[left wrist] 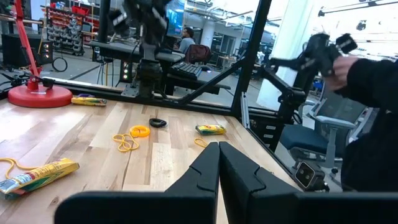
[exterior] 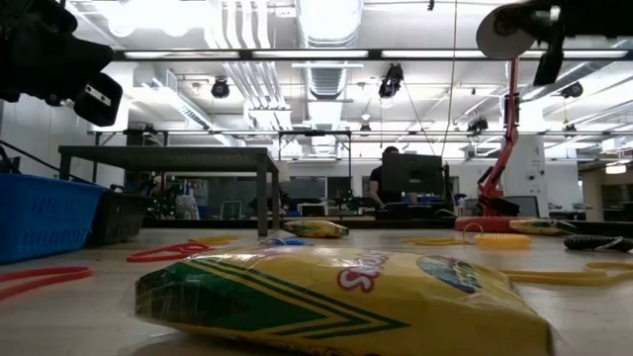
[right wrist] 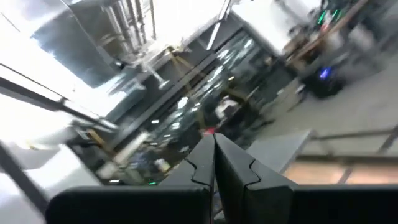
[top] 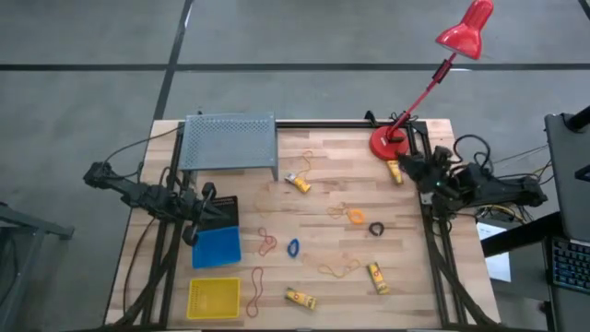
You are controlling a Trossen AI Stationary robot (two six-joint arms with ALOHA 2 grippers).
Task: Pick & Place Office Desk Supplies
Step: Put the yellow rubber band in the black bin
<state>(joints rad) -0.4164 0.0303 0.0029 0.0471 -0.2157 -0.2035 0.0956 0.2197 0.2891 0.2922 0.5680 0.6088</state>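
**Supplies lie scattered, only the left arm parked**

Office desk supplies are spread across your wooden worktop (top: 323,231) in the high view: red rubber-band loops (top: 266,243), a blue ring (top: 293,247), a black ring (top: 376,229) and yellow crayon packs (top: 298,183). The blue bin (top: 217,247) and yellow bin (top: 214,297) wait at the left, likely as sorting targets.

Low view: one yellow crayon pack (exterior: 346,302) fills the foreground, untouched.

Left wrist view: your left gripper (left wrist: 218,163) has its fingers pressed together, empty, aimed across the worktop.

Right wrist view: the right gripper (right wrist: 214,155) is likewise closed, pointing up at the ceiling, on the move.
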